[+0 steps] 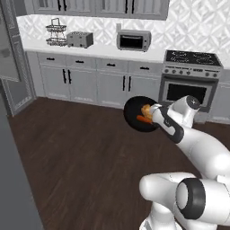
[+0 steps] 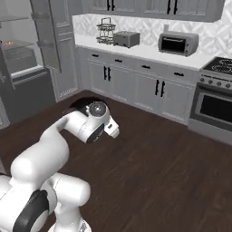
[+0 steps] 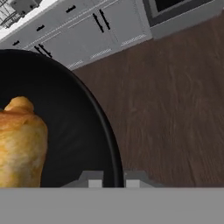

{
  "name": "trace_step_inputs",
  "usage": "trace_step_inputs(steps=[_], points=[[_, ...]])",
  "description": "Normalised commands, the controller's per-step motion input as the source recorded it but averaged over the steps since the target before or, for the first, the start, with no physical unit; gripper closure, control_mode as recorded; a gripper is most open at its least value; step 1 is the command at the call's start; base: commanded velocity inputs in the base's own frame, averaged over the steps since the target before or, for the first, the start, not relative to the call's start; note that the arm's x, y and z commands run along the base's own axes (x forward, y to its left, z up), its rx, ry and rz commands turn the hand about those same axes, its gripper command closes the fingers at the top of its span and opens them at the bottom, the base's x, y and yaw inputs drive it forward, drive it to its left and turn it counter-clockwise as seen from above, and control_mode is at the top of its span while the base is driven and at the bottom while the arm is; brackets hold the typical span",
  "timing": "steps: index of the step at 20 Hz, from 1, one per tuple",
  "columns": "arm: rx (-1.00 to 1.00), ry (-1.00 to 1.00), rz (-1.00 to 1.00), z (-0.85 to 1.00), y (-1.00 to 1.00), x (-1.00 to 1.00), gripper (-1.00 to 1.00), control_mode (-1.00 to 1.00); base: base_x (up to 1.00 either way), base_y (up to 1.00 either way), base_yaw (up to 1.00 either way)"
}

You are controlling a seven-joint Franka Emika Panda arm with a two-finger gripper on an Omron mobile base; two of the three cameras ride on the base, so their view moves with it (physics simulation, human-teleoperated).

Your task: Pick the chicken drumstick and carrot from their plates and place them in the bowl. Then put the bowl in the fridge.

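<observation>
The black bowl (image 3: 83, 131) sits closest to the hand camera, its rim running between the two fingertips at the bottom of that view, so the tool (image 3: 114, 180) is pinching the bowl's rim. Going down in size from there: the fridge (image 2: 25, 59) stands at the far left of the right base view with a door swung open and grey shelves showing inside; the bowl is carried in the air above the wooden floor (image 1: 81, 152), well apart from the fridge and from the counter (image 1: 90, 49) along the back wall; the chicken drumstick (image 3: 19, 144) lies golden-brown inside the bowl; and the carrot (image 1: 143, 119) rests as a short orange stick beside it, seen in the left base view.

With both foods in the bowl, the filling step looks done and the carrying step is in hand. The next move likely calls for driving or swinging leftward toward the open fridge, keeping the bowl level so nothing rolls out, then lowering it onto a free shelf before the tool lets go of the rim.
</observation>
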Motion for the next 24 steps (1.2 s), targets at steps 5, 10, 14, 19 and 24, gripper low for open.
trace_step_inputs(steps=[5, 10, 14, 19, 24], points=[[0.0, 0.0, 0.0, 0.0, 0.0, 0.0, 1.0, 1.0, 1.0, -0.09, 0.38], [0.0, 0.0, 0.0, 0.0, 0.0, 0.0, 1.0, 1.0, 1.0, 0.0, 0.49], [0.0, 0.0, 0.0, 0.0, 0.0, 0.0, 1.0, 1.0, 1.0, 0.0, 0.48], [0.0, 0.0, 0.0, 0.0, 0.0, 0.0, 1.0, 1.0, 1.0, 0.0, 0.46], [0.0, 0.0, 0.0, 0.0, 0.0, 0.0, 1.0, 1.0, 1.0, 0.0, 0.45]])
